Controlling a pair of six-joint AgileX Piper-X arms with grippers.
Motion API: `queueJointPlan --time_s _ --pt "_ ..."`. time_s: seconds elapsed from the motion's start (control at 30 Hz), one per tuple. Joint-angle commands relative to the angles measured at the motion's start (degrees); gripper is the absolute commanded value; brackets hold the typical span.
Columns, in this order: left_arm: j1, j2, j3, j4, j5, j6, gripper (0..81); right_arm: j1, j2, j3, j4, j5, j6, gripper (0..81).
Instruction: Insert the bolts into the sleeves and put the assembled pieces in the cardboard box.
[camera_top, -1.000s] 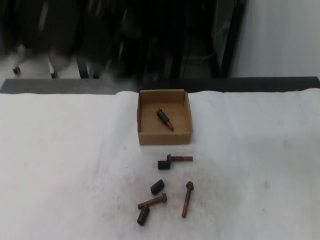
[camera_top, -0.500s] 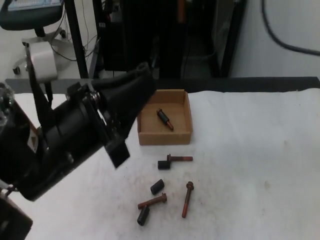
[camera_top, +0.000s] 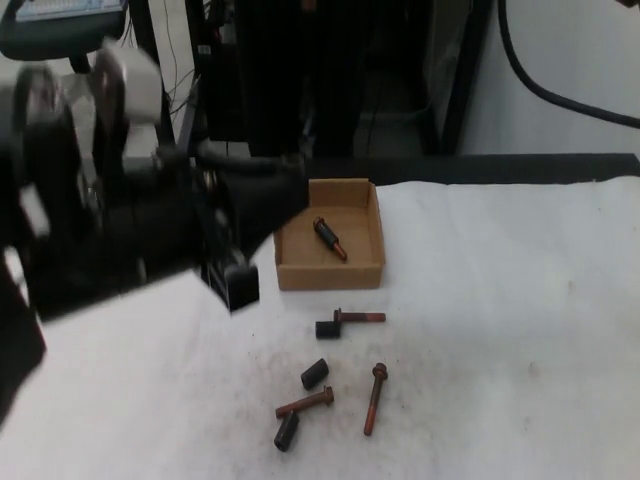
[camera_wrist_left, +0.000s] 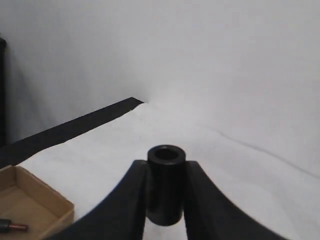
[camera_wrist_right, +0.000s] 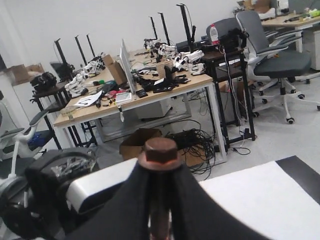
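My left gripper (camera_wrist_left: 166, 169) is shut on a black sleeve (camera_wrist_left: 165, 200), held upright with its open bore showing. My right gripper (camera_wrist_right: 160, 170) is shut on a rusty bolt (camera_wrist_right: 160, 151), hex head outward. The cardboard box (camera_top: 368, 215) stands mid-bench with one assembled piece (camera_top: 329, 238) inside; the left wrist view catches a corner of the box (camera_wrist_left: 37, 197) and the piece (camera_wrist_left: 12, 227). In front of the box lie three loose bolts (camera_top: 362, 317) (camera_top: 305, 402) (camera_top: 374, 398) and three sleeves (camera_top: 326, 329) (camera_top: 314, 374) (camera_top: 286, 431). A large blurred black arm (camera_top: 150, 235) hangs over the bench's left, its tip beside the box.
A white cloth (camera_top: 520, 300) covers the bench, with a dark strip (camera_top: 520, 165) along its far edge. Desks and office chairs (camera_wrist_right: 270, 55) stand in the room beyond. Part of another arm (camera_wrist_right: 55, 185) shows in the right wrist view.
An arm has come down from the top of the high view over the bench's left side. The loose bolts, sleeves and box have not moved.
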Motion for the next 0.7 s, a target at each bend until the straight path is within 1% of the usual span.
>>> queueJointPlan --time_s 0.0,0.23,0.37,0.5,0.67 --pt "0.2 -0.1 -2.8 2.3 0.8 2.4 0.0 0.1 -0.5 -0.3 -1.2 -1.7 -4.7 0.8" --pt "0.2 0.5 -4.8 1.4 0.3 2.5 0.0 0.8 -0.5 -0.3 -1.2 2.2 -5.6 0.8" --pt "0.2 0.5 -4.8 1.1 0.3 2.5 0.0 1.7 0.2 -0.3 -1.2 2.4 -8.8 0.8" --pt "0.2 0.5 -4.8 1.1 0.3 2.3 0.0 3.1 1.0 -0.3 -1.2 4.6 -10.2 0.8" --pt "0.2 0.5 -4.8 1.1 0.3 -2.1 0.0 3.7 2.1 -0.3 -1.2 5.3 -10.4 0.8"
